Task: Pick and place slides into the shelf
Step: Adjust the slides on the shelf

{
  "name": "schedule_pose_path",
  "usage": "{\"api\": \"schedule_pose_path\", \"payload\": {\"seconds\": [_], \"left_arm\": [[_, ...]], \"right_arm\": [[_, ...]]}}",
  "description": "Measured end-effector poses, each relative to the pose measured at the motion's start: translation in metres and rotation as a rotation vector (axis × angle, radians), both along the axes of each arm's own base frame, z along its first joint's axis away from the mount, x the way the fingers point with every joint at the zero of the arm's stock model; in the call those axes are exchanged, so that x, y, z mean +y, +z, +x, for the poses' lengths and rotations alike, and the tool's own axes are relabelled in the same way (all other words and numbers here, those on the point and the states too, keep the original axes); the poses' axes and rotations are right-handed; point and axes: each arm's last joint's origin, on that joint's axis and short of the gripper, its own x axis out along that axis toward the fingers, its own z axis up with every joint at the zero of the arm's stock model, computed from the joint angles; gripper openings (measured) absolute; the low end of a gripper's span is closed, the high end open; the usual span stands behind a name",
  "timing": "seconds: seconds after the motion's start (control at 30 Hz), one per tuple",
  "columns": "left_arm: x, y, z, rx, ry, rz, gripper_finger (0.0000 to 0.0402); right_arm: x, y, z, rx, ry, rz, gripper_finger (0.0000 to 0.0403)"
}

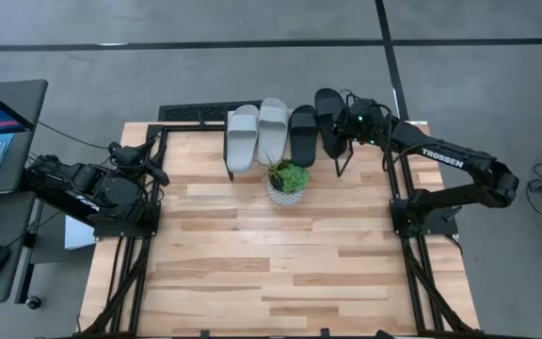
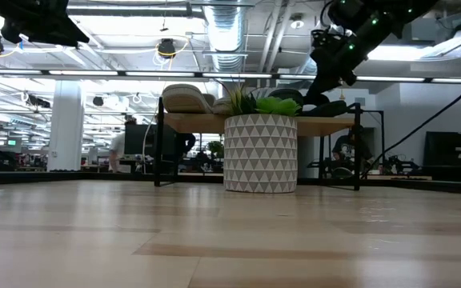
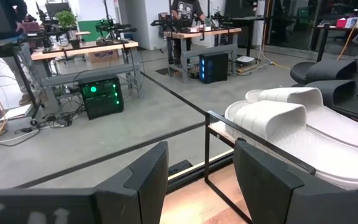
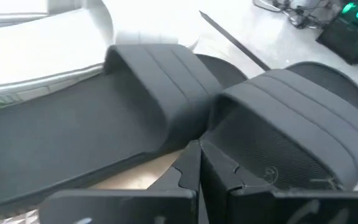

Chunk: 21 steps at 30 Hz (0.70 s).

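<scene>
I see the right gripper [image 4: 199,163] closed, empty, beside the rightmost black slide [image 1: 329,121] on the shelf [image 2: 326,125], upper centre; the left gripper [image 3: 197,180] is open, empty.

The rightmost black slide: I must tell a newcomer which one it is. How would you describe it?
On the shelf at the table's far edge, four slides lie in a row. It is the end one by the right gripper, and alone lies askew, reaching farther back than the other black slide.
</scene>
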Motion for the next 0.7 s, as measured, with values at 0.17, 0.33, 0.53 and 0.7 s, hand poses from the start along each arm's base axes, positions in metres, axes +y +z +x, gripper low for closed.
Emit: {"api": "schedule_pose_path", "payload": {"seconds": [0.17, 0.33, 0.53, 0.7], "left_arm": [[0.000, 0.000, 0.000, 0.000, 0.000, 0.000, 0.0171], [0.000, 0.000, 0.000, 0.000, 0.001, 0.000, 0.0171], [0.000, 0.000, 0.000, 0.000, 0.001, 0.001, 0.0171], [0.000, 0.000, 0.000, -0.001, 0.001, -0.001, 0.0171]], "right_arm": [[-0.001, -0.011, 0.010, 0.036, -0.023, 0.019, 0.0000], [-0.004, -0.023, 0.024, 0.051, -0.006, 0.029, 0.0000], [-0.008, -0.028, 0.032, 0.029, 0.000, 0.017, 0.0000], [-0.007, -0.026, 0.034, 0.019, 0.008, 0.011, 0.0000]]}}
